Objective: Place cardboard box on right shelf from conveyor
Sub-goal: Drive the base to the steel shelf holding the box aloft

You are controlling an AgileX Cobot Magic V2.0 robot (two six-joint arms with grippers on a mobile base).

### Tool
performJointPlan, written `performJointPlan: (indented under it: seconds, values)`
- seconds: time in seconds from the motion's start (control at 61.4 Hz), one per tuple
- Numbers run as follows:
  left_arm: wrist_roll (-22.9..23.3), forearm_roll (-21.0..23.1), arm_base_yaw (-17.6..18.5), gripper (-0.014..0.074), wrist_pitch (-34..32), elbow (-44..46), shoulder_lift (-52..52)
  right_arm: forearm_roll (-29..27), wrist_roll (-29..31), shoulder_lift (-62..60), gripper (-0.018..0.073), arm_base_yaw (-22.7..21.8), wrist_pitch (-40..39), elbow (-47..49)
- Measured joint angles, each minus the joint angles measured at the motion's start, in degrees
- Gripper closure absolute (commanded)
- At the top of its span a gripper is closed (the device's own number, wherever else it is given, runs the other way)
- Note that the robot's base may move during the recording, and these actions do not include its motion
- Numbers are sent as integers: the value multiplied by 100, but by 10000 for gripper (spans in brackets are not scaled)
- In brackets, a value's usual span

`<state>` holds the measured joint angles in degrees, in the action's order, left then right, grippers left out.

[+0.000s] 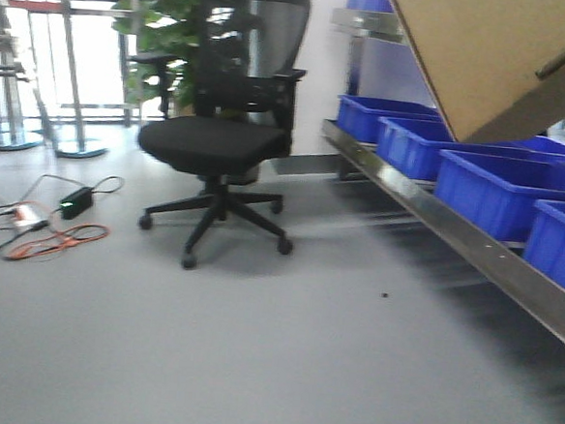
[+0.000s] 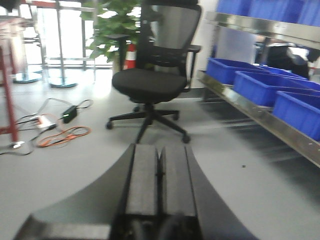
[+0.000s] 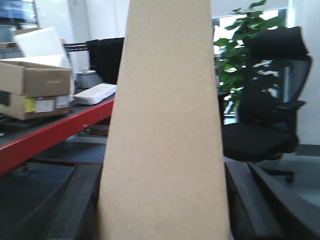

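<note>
Bright window glare, motion blur

Pale grey floor (image 1: 252,365). Black mesh office chair (image 1: 220,140), 12 o'clock. Leafy plant (image 1: 164,29) behind it, 11 o'clock. Bright windows (image 1: 41,59), 10 o'clock. Orange and black cables (image 1: 57,240) on floor, 9 o'clock. Blue bins (image 1: 488,188), 3 o'clock.

We see the cardboard box (image 3: 165,125) as matt tan paperboard with a fine, slightly grainy face. The shelf rail (image 1: 428,205) is shiny bare steel, and the bins (image 1: 487,192) are smooth, glossy blue plastic. The conveyor frame (image 3: 55,132) is glossy red-painted metal. The chair (image 1: 215,139) has dull black cloth and mesh. The floor (image 1: 252,365) looks smooth, faintly shiny.
</note>
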<state>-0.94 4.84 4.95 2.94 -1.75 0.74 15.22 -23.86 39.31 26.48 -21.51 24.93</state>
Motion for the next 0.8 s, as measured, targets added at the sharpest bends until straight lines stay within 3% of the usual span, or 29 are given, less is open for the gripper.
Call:
performJointPlan:
  seconds: [0.798]
  values:
    - [0,0,0,715,0,0,0,0,0,0,456,0,11,0]
